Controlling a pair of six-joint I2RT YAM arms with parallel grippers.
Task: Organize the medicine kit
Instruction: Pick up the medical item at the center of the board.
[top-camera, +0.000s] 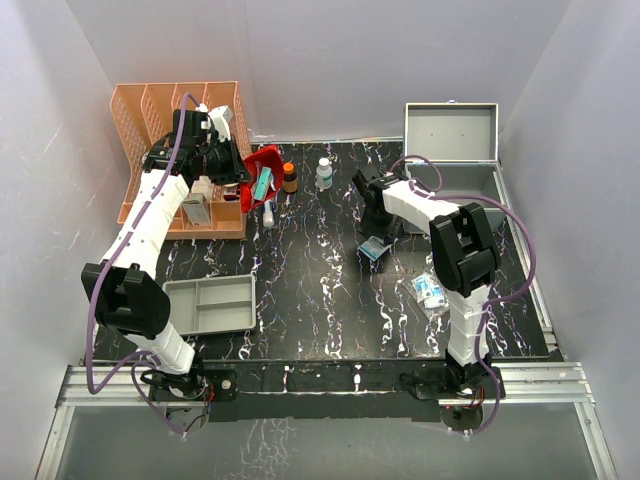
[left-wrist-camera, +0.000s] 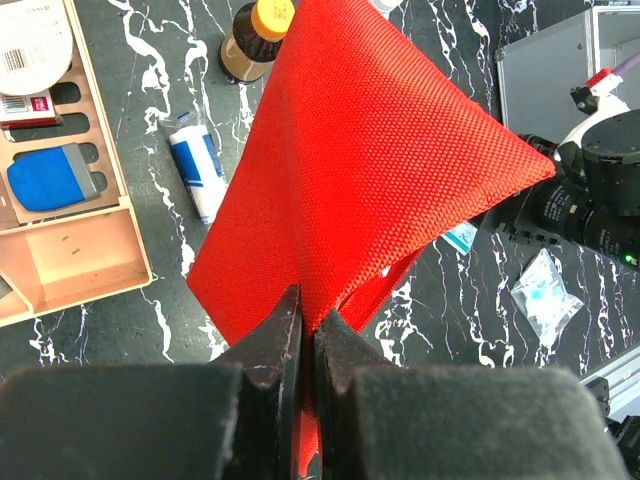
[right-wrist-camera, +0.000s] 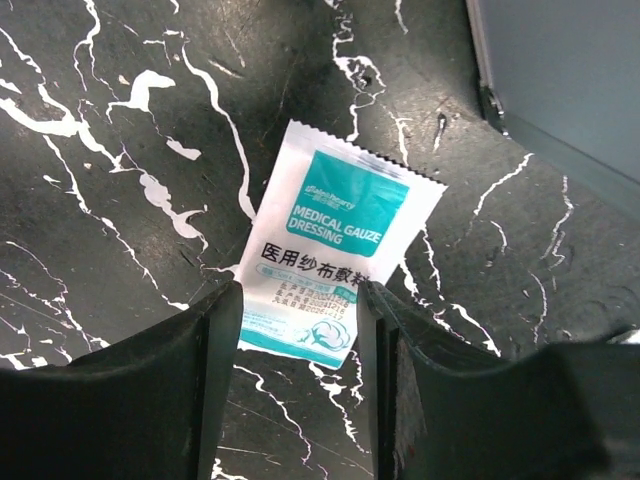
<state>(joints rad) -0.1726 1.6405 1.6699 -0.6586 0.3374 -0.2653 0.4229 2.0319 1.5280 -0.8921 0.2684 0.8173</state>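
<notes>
Kit (top-camera: 450, 132) sat back-right, long axis across the table, lid up behind. Left gripper (left-wrist-camera: 306, 318) pinched the pouch (left-wrist-camera: 370, 160); right gripper (right-wrist-camera: 298, 290) stood apart, astride a gauze packet (right-wrist-camera: 330, 240).

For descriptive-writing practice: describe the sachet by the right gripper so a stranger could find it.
Find the open grey medicine kit at the table's far right corner. Near it, the right gripper straddles a flat white sachet. Unlike the clear bag nearby, it reads MEDICAL GAUZE DRESSING on teal.
</notes>
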